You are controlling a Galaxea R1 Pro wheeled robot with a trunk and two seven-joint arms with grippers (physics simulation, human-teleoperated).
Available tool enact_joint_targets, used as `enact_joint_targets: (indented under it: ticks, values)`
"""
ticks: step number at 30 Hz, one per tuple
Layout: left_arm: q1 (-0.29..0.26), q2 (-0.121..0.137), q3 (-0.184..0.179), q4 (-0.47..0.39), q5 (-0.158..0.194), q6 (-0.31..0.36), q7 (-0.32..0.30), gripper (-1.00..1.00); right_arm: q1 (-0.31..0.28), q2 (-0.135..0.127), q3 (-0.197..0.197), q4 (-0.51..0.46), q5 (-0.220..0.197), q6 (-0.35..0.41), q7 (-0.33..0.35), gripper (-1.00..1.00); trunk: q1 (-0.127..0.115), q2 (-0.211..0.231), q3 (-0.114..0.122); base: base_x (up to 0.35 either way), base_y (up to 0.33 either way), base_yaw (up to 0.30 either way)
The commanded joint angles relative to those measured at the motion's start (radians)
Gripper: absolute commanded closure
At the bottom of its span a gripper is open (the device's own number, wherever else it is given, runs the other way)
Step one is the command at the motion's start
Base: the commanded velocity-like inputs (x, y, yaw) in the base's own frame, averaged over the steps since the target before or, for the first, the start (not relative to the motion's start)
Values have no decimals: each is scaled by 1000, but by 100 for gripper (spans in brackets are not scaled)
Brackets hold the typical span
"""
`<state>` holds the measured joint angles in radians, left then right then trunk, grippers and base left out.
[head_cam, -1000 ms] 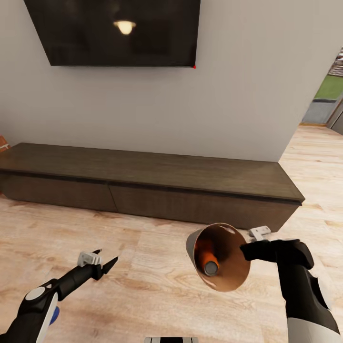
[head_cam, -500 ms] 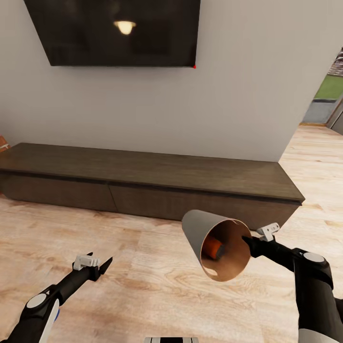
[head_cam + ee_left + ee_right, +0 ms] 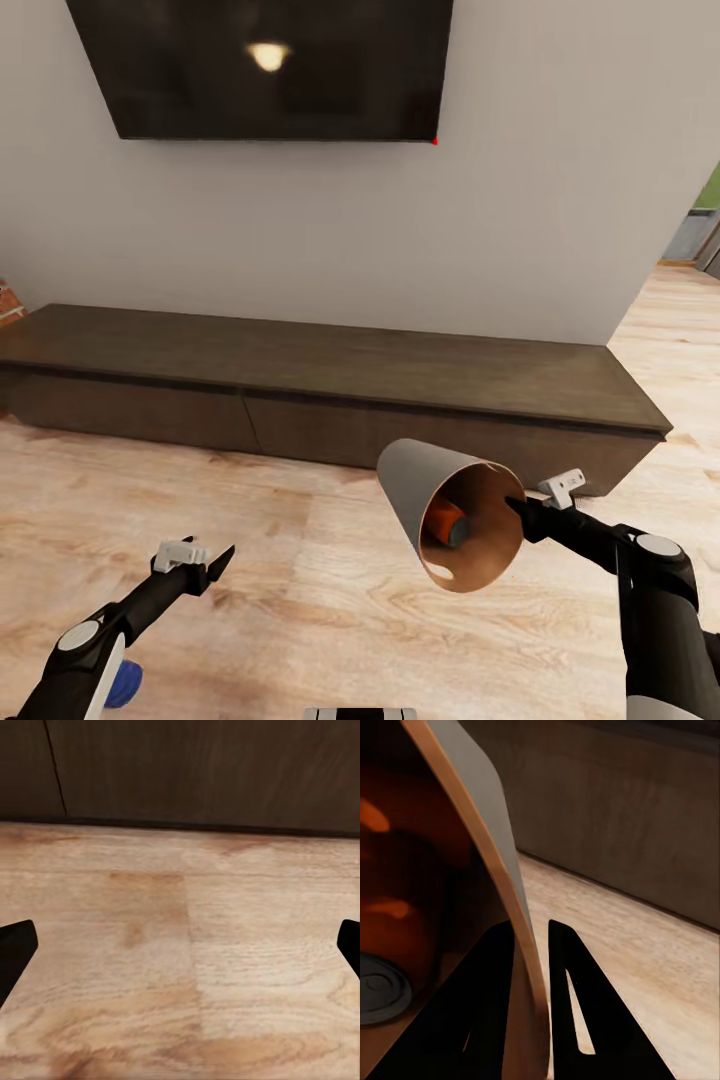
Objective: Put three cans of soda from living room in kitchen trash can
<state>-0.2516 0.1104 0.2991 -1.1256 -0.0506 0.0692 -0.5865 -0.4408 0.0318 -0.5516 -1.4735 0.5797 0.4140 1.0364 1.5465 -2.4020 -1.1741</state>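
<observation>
trash can (image 3: 440, 505) tipped sideways, soda can (image 3: 447, 520) deeper

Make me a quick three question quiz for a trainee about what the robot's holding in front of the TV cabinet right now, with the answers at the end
1. True or false: the right pincer grips the trash can by its rim.
2. What lies inside the trash can? A) a soda can B) a cup C) nothing
3. Fill in: the left pincer is ____ and holds nothing above the wood floor.

Key: 1 true, one finger inside the wall and one outside. 2 A, an orange soda can. 3 open.
</observation>
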Motion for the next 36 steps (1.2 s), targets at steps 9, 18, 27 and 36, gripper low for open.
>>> enact_joint_targets:
  ticks: [9, 18, 27, 36]
  values:
    - [0, 0, 0, 1, 5, 1, 0, -100, 0, 1, 9, -1, -7, 12, -5, 100, 0, 0, 1, -51, 174, 18]
    - [0, -1, 1, 1, 9, 1, 1, -100, 1, 2, 12, -1, -6, 18, -7, 100, 0, 0, 6, -9, 11, 194]
    - [0, -1, 1, -1, 12, 2, 1, -100, 1, 2, 12, -1, -6, 19, -7, 100, 0, 0, 12, 0, 0, 227]
    - [0, 0, 10, -5, 13, 10, 0, -100, 1, 2, 13, -1, -4, 19, -7, 100, 0, 0, 19, 0, 0, 228]
